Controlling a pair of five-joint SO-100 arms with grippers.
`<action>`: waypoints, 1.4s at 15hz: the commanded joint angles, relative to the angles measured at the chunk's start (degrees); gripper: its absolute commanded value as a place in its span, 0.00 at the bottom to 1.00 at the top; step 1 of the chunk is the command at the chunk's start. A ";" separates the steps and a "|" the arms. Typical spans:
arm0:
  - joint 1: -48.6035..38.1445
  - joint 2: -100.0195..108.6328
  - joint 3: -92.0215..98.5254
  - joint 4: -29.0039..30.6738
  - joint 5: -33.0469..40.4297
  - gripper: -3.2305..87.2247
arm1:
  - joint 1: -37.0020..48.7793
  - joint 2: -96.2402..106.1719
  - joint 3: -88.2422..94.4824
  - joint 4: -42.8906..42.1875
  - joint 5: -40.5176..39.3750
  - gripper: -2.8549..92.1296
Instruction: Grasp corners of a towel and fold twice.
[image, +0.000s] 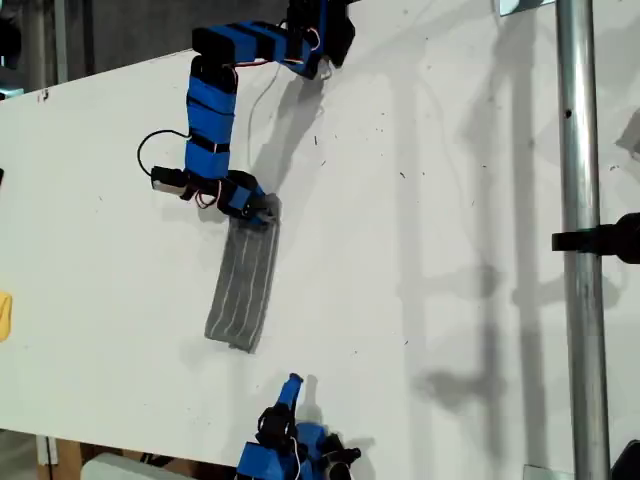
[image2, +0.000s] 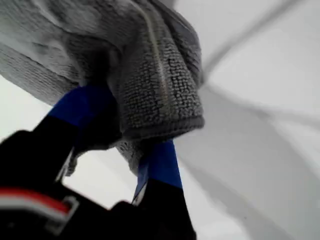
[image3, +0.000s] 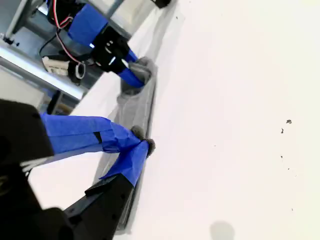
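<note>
The towel (image: 241, 288) lies on the white table as a narrow folded strip, grey with fine white stripes. Its far end is bunched up and pinched in my first gripper (image: 258, 208). The first wrist view shows that gripper (image2: 125, 132) shut on a thick folded edge of the towel (image2: 160, 75). My second gripper (image: 292, 385) sits near the table's near edge, apart from the strip's near end. Its blue fingertips (image3: 142, 145) meet with nothing between them. Beyond them lie the towel (image3: 137, 105) and my first gripper (image3: 135, 75).
A small yellow object (image: 4, 315) sits at the exterior view's left edge. An upright metal pole (image: 580, 240) with a black clamp stands on the exterior view's right. The white table (image: 420, 250) spreads between the towel and the pole.
</note>
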 joint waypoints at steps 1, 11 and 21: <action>0.44 0.26 -0.35 0.26 -0.53 0.01 | 3.60 0.18 -0.88 -2.90 -3.60 0.03; 1.93 0.26 0.26 -0.09 -0.09 0.01 | -5.10 70.66 35.51 26.81 -1.05 0.03; 2.20 0.26 1.41 -1.41 -0.53 0.01 | -9.32 43.42 27.51 -11.69 -5.36 0.03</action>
